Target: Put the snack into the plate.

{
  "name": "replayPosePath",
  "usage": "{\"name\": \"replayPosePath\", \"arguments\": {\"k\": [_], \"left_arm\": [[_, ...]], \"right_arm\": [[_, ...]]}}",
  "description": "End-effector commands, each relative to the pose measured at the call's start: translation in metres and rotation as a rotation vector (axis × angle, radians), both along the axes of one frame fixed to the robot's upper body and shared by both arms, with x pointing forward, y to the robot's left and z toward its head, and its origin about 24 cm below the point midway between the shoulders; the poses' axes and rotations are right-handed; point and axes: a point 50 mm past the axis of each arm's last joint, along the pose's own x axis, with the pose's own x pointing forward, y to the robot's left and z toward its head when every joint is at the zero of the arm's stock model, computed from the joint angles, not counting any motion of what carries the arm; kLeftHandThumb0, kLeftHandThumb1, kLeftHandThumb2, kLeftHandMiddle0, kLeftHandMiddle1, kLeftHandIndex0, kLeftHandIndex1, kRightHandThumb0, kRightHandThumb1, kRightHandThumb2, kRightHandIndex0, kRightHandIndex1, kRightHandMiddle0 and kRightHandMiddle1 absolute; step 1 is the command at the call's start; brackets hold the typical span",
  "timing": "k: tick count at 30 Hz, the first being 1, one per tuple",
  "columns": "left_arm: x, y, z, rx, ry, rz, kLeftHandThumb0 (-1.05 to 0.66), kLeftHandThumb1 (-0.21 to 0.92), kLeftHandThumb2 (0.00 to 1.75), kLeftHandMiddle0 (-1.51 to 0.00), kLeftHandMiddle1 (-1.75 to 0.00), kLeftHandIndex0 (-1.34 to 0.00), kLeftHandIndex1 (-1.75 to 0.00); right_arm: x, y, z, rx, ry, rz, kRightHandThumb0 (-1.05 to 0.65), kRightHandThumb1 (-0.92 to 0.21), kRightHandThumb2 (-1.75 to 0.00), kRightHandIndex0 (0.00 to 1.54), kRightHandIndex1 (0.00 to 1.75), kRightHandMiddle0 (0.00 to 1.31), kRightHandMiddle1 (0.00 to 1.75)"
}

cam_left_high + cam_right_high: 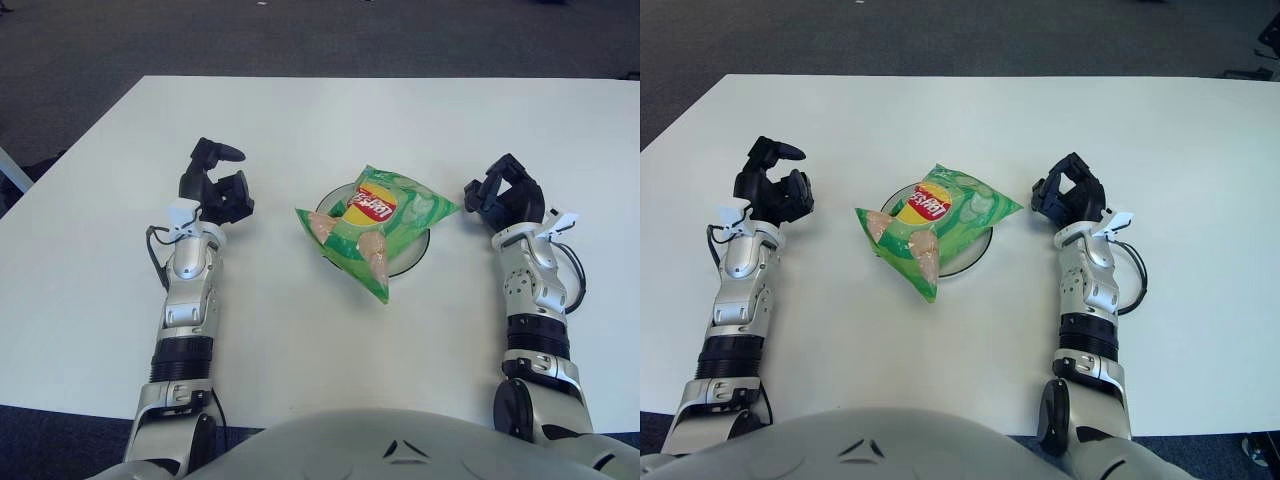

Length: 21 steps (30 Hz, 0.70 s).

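A green snack bag [375, 225] with a red and yellow label lies across the white plate [418, 252] at the middle of the table, covering most of it. My right hand [503, 195] is just right of the bag, apart from it, fingers loosely curled around nothing. My left hand [215, 185] shows left of the plate, also empty with relaxed fingers.
The white table [320, 130] stretches wide behind the plate and to both sides. Dark carpet [300, 35] lies beyond its far edge. A cable [578, 270] loops off my right wrist.
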Motion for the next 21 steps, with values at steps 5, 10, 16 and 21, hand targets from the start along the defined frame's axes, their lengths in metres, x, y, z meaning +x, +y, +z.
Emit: {"name": "replayPosePath", "arguments": {"k": [5,10,16,21], "left_arm": [[-0.0348,-0.0081,-0.0626,-0.075,0.246,0.038,-0.49,0.30,1.34,-1.37,-1.75,-0.63,-1.75],[-0.0361,-0.0079,-0.0630,-0.071,0.249,0.039,-0.49,0.29,1.35,-1.38,-1.75,-0.64,-1.75],[-0.0373,-0.0091,-0.0617,-0.063,0.243,0.059,-0.49,0.29,1.35,-1.39,-1.75,-0.63,-1.75],[-0.0388,-0.0096,-0.0617,-0.067,0.243,0.066,-0.49,0.29,1.36,-1.41,-1.75,-0.64,-1.75]], "right_arm": [[-0.0223,-0.0010,-0.0432,0.040,0.171,-0.013,-0.50,-0.27,-1.38,1.30,1.75,0.65,1.75],[-0.0234,-0.0011,-0.0438,0.040,0.172,-0.014,-0.50,-0.27,-1.38,1.31,1.75,0.66,1.75],[-0.0238,-0.0010,-0.0444,0.037,0.180,-0.006,-0.51,-0.27,-1.38,1.31,1.75,0.66,1.75],[-0.0248,-0.0009,-0.0451,0.029,0.183,-0.006,-0.51,-0.26,-1.39,1.32,1.75,0.66,1.75]]}}
